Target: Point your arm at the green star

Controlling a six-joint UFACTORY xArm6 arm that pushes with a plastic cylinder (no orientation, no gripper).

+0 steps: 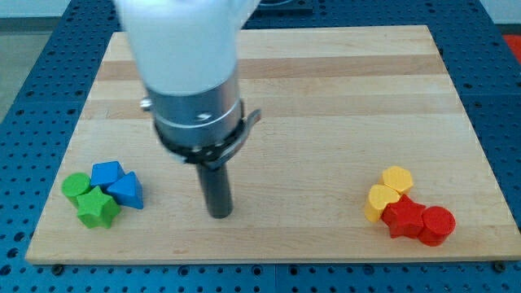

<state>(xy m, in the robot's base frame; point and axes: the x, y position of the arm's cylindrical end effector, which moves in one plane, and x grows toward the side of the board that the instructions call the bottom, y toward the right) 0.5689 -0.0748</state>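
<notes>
Camera view: the rod ends in my tip [220, 215], resting on the wooden board [326, 89] left of centre near the view's bottom, apart from every block; there is no gripper to report, only the plain rod. At the view's bottom left, the green star [98, 207] sits in a tight cluster, touching a green cylinder [76, 186], a blue cube [107, 172] and a blue triangle [126, 191], which lies between star and tip. At the view's bottom right, well apart, two yellow blocks [388, 190] adjoin two red blocks [419, 221].
</notes>
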